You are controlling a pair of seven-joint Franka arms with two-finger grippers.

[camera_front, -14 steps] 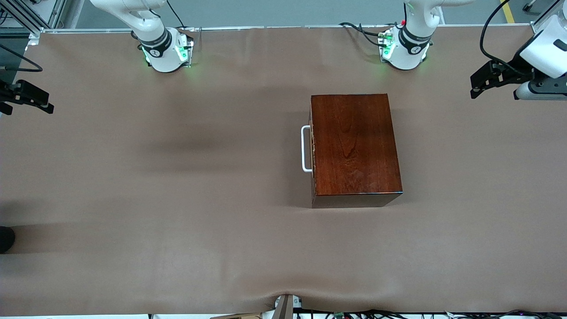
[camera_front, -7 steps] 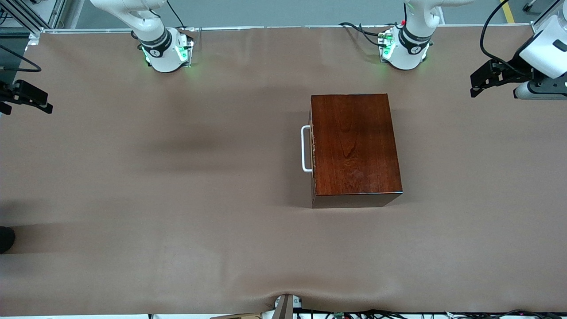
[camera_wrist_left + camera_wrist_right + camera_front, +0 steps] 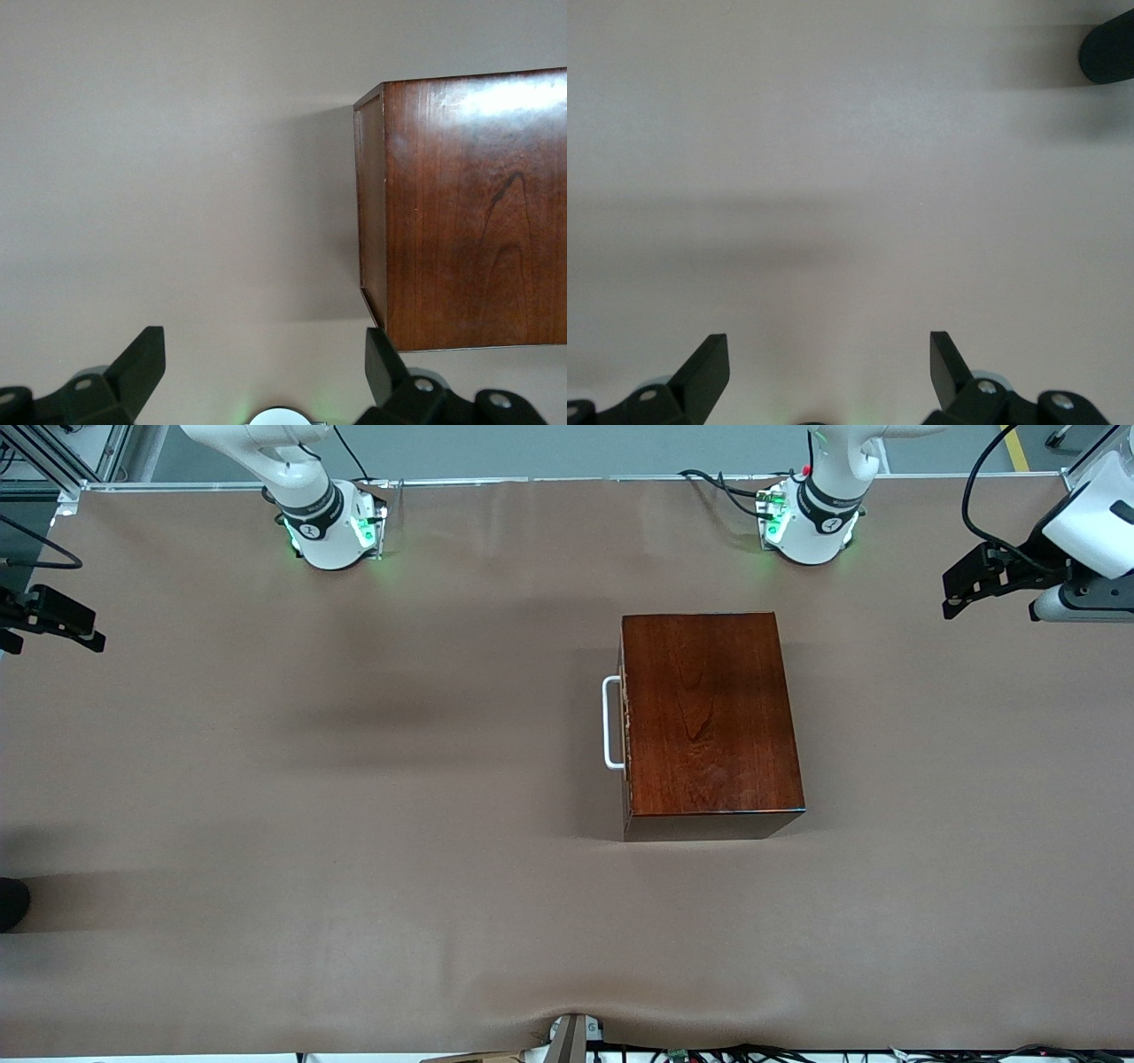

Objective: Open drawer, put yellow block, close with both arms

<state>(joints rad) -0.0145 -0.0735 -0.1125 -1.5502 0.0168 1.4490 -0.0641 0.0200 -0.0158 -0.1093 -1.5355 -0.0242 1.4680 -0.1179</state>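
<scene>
The mahogany wooden box (image 3: 711, 722) stands on the table, nearer the left arm's base. Its drawer (image 3: 626, 726) is shut, with the white U-shaped handle (image 3: 610, 722) facing the right arm's end of the table. The box also shows in the left wrist view (image 3: 469, 212). The yellow block is out of view. My left gripper (image 3: 950, 600) hovers open and empty over the table's left-arm end; its fingers stand wide apart in its wrist view (image 3: 266, 359). My right gripper (image 3: 96, 638) hovers open and empty over the table's right-arm end, above bare cloth (image 3: 830, 359).
Brown cloth (image 3: 354, 824) covers the whole table. A dark rounded object (image 3: 11, 903) sits at the table's right-arm end, nearer the front camera; it also shows in the right wrist view (image 3: 1107, 49). Cables (image 3: 726, 1052) run along the front edge.
The left gripper has not moved. The right gripper has barely shifted. The box and drawer have not moved.
</scene>
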